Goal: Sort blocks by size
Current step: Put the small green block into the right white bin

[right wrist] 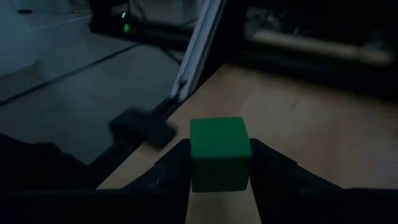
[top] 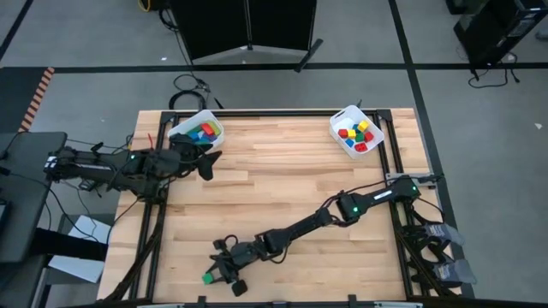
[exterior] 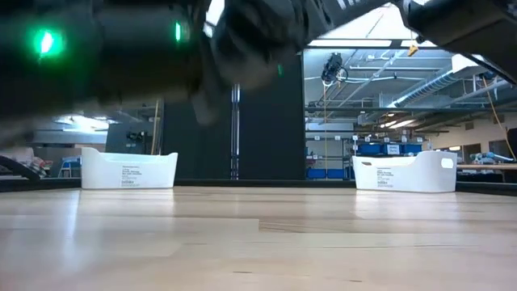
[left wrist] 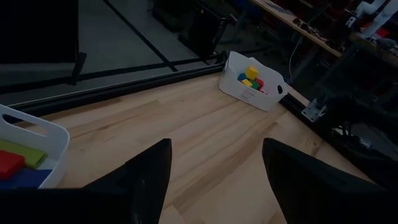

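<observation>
One block: green cube (right wrist: 217, 152) pinched by right tool (right wrist: 219, 163) near tabletop (top: 282, 184) edge.
Advice: lift straight, squeeze squarely.
Left tool (left wrist: 214, 177): spread, waiting.

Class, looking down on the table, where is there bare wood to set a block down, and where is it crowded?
Free: the wide wood between the left bin and right bin, reaching to mid-table. Crowded: the near edge, where the right pincer grips the green cube, and beside the left bin, where the left pincer hovers open.

Small dark print on both bins (exterior: 129, 170), illegible.
</observation>
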Robot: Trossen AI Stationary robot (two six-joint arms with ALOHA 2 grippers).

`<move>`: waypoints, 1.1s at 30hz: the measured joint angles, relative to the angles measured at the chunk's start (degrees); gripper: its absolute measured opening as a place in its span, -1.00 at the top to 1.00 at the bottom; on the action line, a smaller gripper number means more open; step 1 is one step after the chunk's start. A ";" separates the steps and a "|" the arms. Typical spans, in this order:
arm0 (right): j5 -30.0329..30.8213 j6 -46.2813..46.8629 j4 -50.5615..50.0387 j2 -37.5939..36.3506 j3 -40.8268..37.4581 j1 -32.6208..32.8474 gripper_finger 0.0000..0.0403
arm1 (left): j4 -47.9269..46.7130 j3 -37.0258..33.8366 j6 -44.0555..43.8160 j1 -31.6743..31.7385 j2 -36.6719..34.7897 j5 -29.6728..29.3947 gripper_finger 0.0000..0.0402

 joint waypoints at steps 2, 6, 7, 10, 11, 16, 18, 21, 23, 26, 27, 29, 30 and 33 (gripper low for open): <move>0.90 -1.62 -1.35 -2.16 0.00 -0.68 0.30 | 0.03 0.00 0.00 -0.62 0.00 -0.22 -0.29; 2.90 -4.10 -3.54 -6.57 0.02 -2.72 0.30 | 1.48 -0.01 0.56 -1.71 -0.02 -1.48 -0.29; 3.05 -4.29 -4.15 -7.42 0.02 -3.42 0.30 | 2.13 -0.02 0.89 -1.88 -0.02 -1.76 -0.29; 3.21 -4.36 -6.04 -9.43 0.04 -5.59 0.30 | 3.93 -0.02 1.99 -2.55 -0.02 -2.00 -0.29; 3.25 -4.38 -6.65 -9.79 0.04 -6.32 0.30 | 4.13 -0.02 2.01 -2.81 -0.02 -2.13 -0.29; 3.45 -3.50 -10.92 -10.10 0.00 -9.60 0.30 | 4.46 -0.02 2.12 -4.36 -0.03 -3.39 -0.29; 5.40 -3.62 -11.87 -10.10 -0.36 -10.52 0.30 | 4.42 -0.02 2.14 -5.26 -0.02 -3.88 -0.29; 9.64 -3.97 -10.79 -10.67 -3.33 -11.91 0.30 | 4.46 -0.02 2.14 -6.61 -0.02 -5.12 -0.29; 10.84 -3.79 -9.38 -11.17 -6.34 -13.03 0.30 | 4.45 -0.02 2.14 -7.65 -0.04 -6.34 -0.29; 12.12 -2.05 -4.71 -14.30 -14.25 -14.94 0.30 | 4.57 -0.02 2.40 -9.22 -0.04 -7.93 -0.29; 12.84 -1.45 -2.12 -16.00 -17.95 -15.56 0.30 | 4.67 -0.02 2.70 -9.72 -0.04 -8.20 -0.29; 15.30 -0.77 4.17 -20.65 -27.21 -16.64 0.30 | 4.69 -0.02 3.08 -10.65 -0.04 -9.25 -0.29; 16.84 -0.41 7.62 -23.47 -32.48 -17.10 0.30 | 4.67 -0.02 3.08 -11.11 -0.04 -9.48 -0.29; 22.05 0.03 16.69 -33.69 -49.44 -18.68 0.30 | 4.50 -0.02 3.26 -12.04 -0.04 -10.46 -0.29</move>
